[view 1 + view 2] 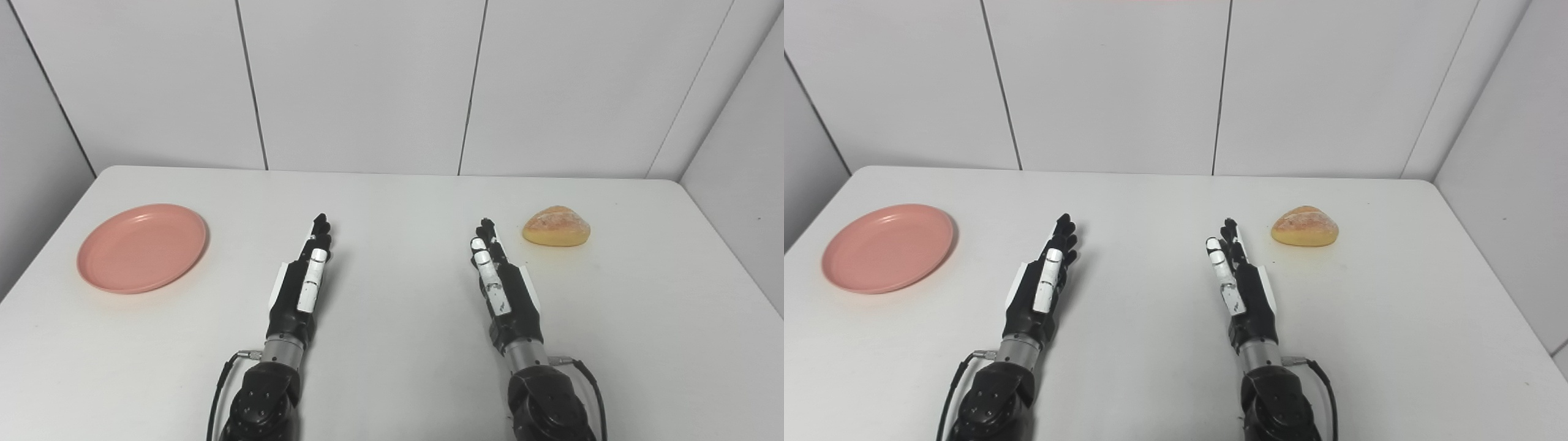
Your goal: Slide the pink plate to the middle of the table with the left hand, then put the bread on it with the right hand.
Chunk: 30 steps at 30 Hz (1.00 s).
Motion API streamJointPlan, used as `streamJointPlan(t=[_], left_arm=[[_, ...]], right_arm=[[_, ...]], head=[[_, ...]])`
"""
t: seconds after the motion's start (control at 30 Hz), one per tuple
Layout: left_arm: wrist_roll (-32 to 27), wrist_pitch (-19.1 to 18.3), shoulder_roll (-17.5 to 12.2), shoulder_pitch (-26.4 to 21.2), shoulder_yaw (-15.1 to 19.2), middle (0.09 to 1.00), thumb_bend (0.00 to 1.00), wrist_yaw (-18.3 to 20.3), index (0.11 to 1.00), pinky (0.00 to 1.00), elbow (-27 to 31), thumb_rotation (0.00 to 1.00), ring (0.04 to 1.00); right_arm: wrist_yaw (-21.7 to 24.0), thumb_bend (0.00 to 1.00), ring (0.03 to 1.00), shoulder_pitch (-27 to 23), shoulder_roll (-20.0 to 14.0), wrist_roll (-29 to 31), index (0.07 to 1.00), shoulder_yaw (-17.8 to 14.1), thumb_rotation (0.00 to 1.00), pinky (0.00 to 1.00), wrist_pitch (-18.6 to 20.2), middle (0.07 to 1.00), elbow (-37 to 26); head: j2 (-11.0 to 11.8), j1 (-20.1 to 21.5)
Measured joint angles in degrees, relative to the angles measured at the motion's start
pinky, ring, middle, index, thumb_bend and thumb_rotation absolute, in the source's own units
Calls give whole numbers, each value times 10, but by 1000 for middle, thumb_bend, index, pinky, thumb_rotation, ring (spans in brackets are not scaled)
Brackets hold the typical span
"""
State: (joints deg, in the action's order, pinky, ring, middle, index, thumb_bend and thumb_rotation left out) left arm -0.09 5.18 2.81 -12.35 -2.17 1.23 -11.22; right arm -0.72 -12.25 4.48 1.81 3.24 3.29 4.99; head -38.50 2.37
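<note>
One pink plate (142, 247), left of the left hand's (304, 279) fingers. One bread (556, 226), just right of the right hand's (503, 283) fingertips. Two hands, one table (392, 318).

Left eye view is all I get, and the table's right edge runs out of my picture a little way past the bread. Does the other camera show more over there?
Observer: Yes. In the right eye view the edge of the table can be followed farther toward the robot, with bare tabletop between it and the bread.
Operator: Is there anything beyond that edge?
Observer: Only the grey side wall. Low down near the picture's corner it has a thin dark seam line, which your view cuts off.
</note>
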Motion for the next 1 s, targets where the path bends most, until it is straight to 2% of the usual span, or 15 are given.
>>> streamJointPlan(t=[0.4,0.43,0.6,1.0], left_arm=[[0,0,0,0,0,1000,598,0,972,1000,0,1000,1000],[0,0,0,0,0,1000,598,0,971,1000,0,1000,1000],[-10,-1,-3,0,3,1000,613,6,981,996,0,1000,1000],[-13,-7,-9,0,6,1000,606,17,979,999,1,1000,1000]], right_arm=[[0,635,1000,0,0,-1,1000,0,862,1000,0,1000,0],[0,638,1000,0,0,-2,1000,0,862,1000,0,1000,0],[-1,645,1000,0,0,-7,1000,3,855,1000,0,1000,0],[-1,626,1000,-9,3,-7,1000,8,846,1000,0,1000,4]], head=[[-1,6],[-1,28],[-4,45],[-3,44]])
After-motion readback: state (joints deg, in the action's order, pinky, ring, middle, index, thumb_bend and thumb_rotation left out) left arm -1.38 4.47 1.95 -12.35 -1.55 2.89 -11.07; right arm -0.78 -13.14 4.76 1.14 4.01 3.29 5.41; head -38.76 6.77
